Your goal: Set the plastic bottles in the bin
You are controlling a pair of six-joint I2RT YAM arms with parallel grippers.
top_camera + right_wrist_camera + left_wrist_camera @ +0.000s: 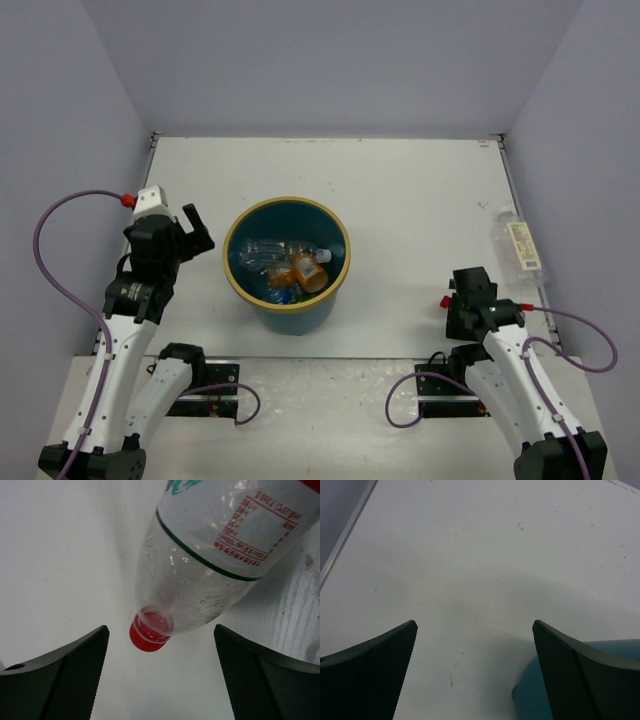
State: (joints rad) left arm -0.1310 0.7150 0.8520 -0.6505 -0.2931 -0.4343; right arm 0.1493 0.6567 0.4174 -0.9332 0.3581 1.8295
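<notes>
Presently one bin (288,202), just right of the left end effector (475,625), holds at least two plastic bottles (300,268): one clear, one orange-labelled. That end effector is spread apart and empty. One red-capped bottle (200,575) lies on the worktop (60,555) just ahead of the right end effector (161,627), which is likewise apart and touches nothing.

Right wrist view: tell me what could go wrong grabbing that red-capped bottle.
1. The red-capped bottle lies on its side with only its narrow cap end at the open right jaws; closing there may let it pivot or slip out.
2. It is round and lies on the bare table, so a touch could roll it away.
3. Another clear bottle lies near the table's right edge; the arm might knock it off.
</notes>
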